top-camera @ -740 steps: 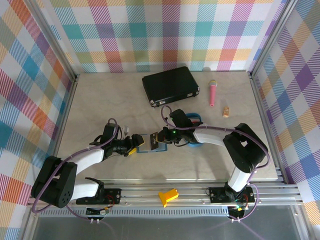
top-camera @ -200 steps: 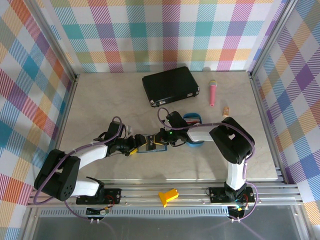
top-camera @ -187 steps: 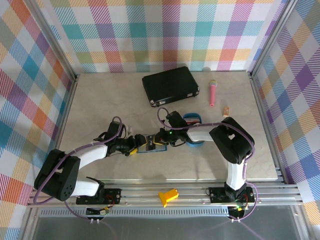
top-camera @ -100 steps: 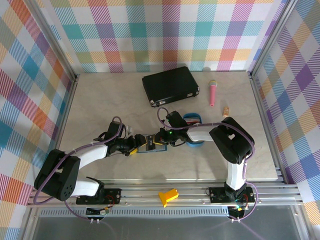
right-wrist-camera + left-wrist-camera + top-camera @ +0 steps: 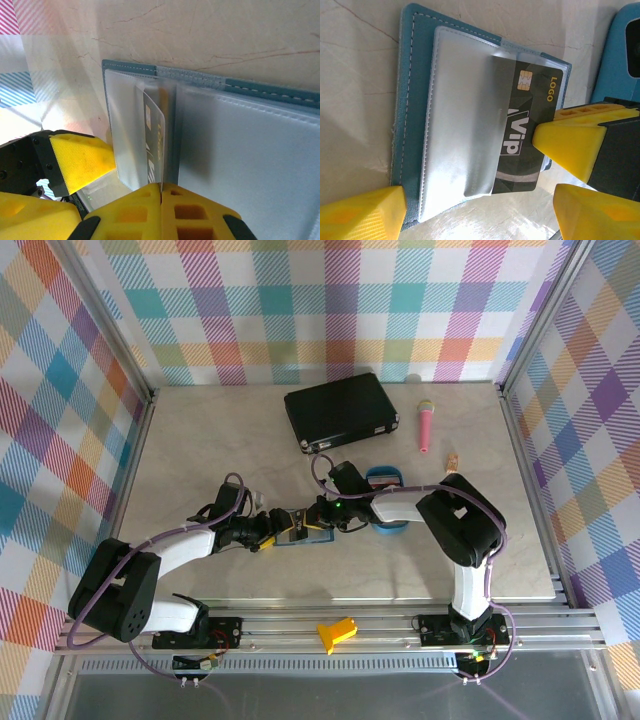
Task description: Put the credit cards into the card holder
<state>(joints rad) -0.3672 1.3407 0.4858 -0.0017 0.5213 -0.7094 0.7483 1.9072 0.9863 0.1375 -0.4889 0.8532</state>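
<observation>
Right end effector (image 5: 161,189) pinching black card (image 5: 525,130), half in pocket (image 5: 460,125) of card holder (image 5: 412,100), left end effector (image 5: 480,212) spread

Random stuff lying around
Black case (image 5: 340,410) at the back, pink toy mic (image 5: 426,427) right of it, little tan bit (image 5: 452,461) nearby.

Wallet (image 5: 415,75) boxed in: left gripper (image 5: 272,530) at 9 o'clock, right gripper (image 5: 303,522) pinching card (image 5: 522,135) at 3, tray (image 5: 392,478) just behind it at 2. Case (image 5: 341,412) stands at 12, well apart. Mic (image 5: 427,427) sits far at 1. Table (image 5: 200,440) is bare at 10-11 and along 6.
</observation>
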